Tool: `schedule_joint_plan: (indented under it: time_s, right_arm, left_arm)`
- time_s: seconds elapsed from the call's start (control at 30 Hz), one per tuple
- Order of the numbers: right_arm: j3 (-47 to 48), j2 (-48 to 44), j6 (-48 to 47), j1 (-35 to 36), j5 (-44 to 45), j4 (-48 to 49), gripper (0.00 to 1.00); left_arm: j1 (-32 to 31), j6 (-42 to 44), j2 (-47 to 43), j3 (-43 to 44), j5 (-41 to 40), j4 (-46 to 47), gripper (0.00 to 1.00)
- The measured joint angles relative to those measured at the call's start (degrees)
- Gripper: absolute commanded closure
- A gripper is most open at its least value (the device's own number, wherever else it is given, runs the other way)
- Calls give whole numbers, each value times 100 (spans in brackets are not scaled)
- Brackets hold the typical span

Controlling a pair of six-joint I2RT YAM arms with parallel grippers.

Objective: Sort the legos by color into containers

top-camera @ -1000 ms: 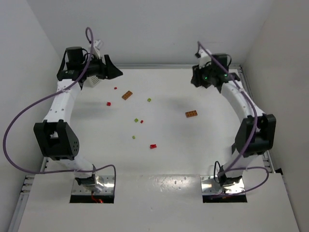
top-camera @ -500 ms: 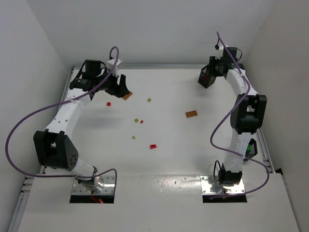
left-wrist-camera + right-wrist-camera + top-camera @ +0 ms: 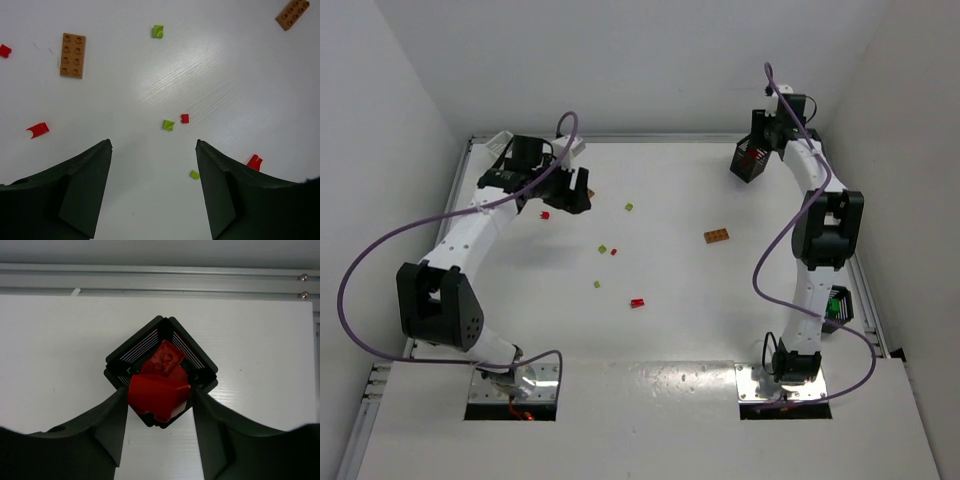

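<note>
Small legos lie scattered on the white table: an orange-brown plate (image 3: 73, 55), a second one (image 3: 716, 236), yellow-green bits (image 3: 168, 125) and red bits (image 3: 38, 129). My left gripper (image 3: 152, 145) hovers over them at the back left (image 3: 576, 190), open with nothing between its fingers. A black slatted basket (image 3: 125, 357) stands at the back right (image 3: 744, 163) with red legos in it. Just above it my right gripper (image 3: 159, 390) is opening around a large red lego (image 3: 157, 392), a finger on each side.
A white basket-like thing (image 3: 498, 142) sits by the back-left rail. Something black holding green (image 3: 837, 303) shows behind the right arm at the table's right edge. A metal rail (image 3: 160, 277) and walls close the back.
My left arm has swung from the back-left corner out over the scattered legos, and its jaws stand wider. My right arm has straightened over the black basket and has held there for the last half second.
</note>
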Motion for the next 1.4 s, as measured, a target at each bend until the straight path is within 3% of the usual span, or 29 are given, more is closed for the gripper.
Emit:
schedule_joint_plan:
  time_s: [0.1, 0.43, 0.5, 0.63, 0.73, 0.93, 1.2, 1.4]
  right_arm:
    - [2, 0, -24, 7, 31, 59, 35]
    - [-55, -181, -142, 13, -142, -188, 35]
    - [-264, -522, -245, 11, -319, -343, 35]
    - [-365, -1368, -448, 11, -737, -1036, 38]
    - [-501, -2114, -573, 0, -964, -1296, 38]
    - [-1239, -3375, -763, -28, -1143, -1521, 38]
    - [-1379, -3473, -804, -37, -1158, -1705, 38]
    - [-1379, -3473, -822, -37, -1161, -1751, 38]
  left_arm:
    - [-11, 118, 76, -39, -92, -2, 25]
    - [-525, 417, 1021, -52, -417, 42, 40]
    - [-743, 439, 1233, -48, -531, 94, 43]
    - [-1152, 428, 1685, 83, -846, 278, 60]
    - [-1364, 385, 2201, 516, -1145, 417, 65]
    - [-1456, 61, 3185, 1147, -1504, 822, 60]
    - [-1467, -109, 3926, 1808, -1696, 1036, 48]
    - [-1537, -79, 4275, 2216, -1816, 1145, 47]
